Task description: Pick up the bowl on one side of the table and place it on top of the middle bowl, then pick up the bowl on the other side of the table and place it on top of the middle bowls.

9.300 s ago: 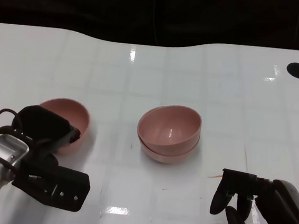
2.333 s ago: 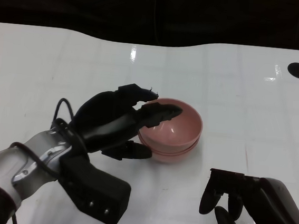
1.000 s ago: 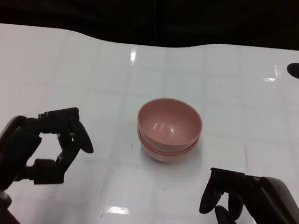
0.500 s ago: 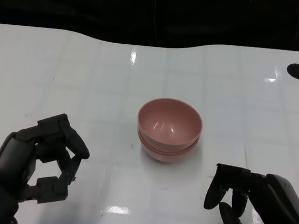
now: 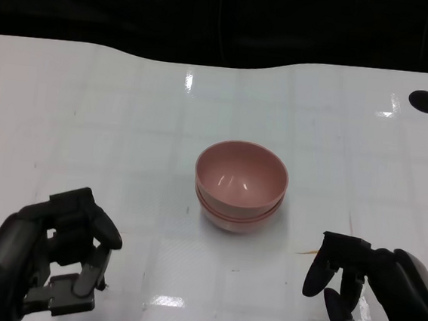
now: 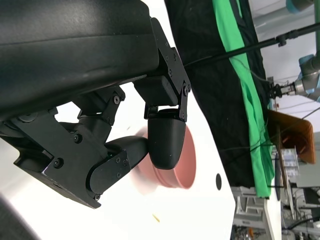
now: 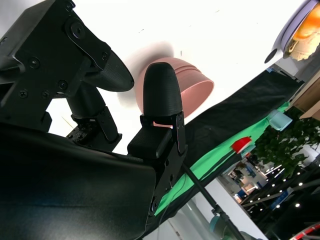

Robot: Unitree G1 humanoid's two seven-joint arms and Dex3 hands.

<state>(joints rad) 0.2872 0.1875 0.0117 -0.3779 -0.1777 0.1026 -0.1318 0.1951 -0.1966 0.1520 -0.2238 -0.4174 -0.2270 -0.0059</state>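
Left hand (image 5: 53,255): fingers (image 5: 101,229) curled in, nothing between them, held up over the near-left of the tabletop (image 5: 128,107). Left wrist view confirms: black fingers (image 6: 167,135) bent inward, no grip on anything, pink stack visible beyond them.

Right hand (image 5: 371,301): fingers (image 5: 317,273) also bent in toward the palm, holding nothing, near-right of the tabletop. Right wrist view, same story: fingers (image 7: 160,95) curled, bowls showing past them.

Out to the middle: pink bowl stack (image 5: 240,186) sits at tabletop centre, well apart from both hands, roughly between them and farther out. Top bowl (image 5: 241,177) nested in, rim level, w/ rims of lower bowls peeking just beneath it.

Far corners: dark round hole (image 5: 425,100) at far right.
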